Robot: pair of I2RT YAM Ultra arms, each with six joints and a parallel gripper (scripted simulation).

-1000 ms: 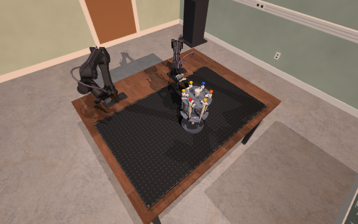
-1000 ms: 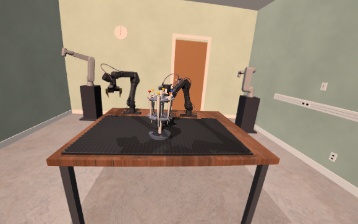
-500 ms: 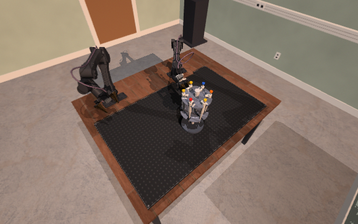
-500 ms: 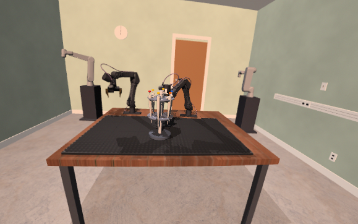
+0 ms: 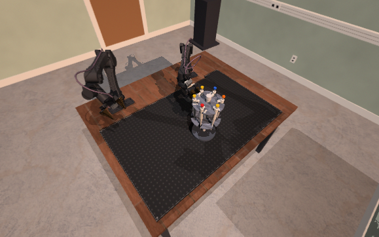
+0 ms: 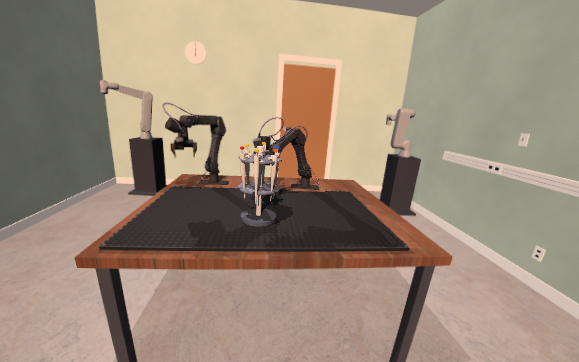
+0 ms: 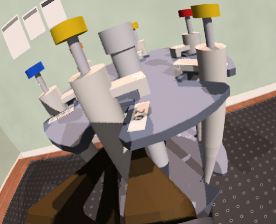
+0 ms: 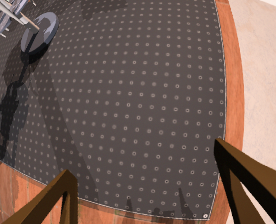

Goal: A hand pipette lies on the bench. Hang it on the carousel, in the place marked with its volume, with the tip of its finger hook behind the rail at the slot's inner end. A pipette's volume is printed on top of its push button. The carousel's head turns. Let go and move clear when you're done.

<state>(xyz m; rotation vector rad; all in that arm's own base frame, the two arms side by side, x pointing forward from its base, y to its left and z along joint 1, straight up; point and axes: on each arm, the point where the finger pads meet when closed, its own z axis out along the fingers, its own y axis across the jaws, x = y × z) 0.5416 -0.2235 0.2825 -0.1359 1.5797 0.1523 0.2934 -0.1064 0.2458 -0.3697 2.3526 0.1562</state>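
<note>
The carousel [image 5: 205, 134] [image 6: 258, 219] [image 7: 174, 105] [image 8: 49, 25] stands upright on the mat with several pipettes around its head. My left gripper [image 7: 125, 146] is shut on the lower body of a pipette with a yellow button [image 7: 94, 95] [image 5: 201, 88]. That pipette stands at a slot beside a label [image 7: 139, 116] that appears to read 20. Its finger hook [image 7: 131, 85] reaches inward over the top plate toward the centre post. Whether the hook's tip is behind the rail cannot be told. The volume print on the button is not visible. My right gripper [image 8: 138, 164] [image 5: 118, 112] [image 6: 184, 152] is open and empty, away from the carousel.
A pipette with a blue button [image 7: 35, 70] hangs on one side of the held pipette, and one with a yellow button [image 7: 211, 62] on the other. A red-button pipette [image 7: 185, 13] is farther round. The black mat [image 5: 162, 164] [image 6: 168, 225] has wooden table edges around it.
</note>
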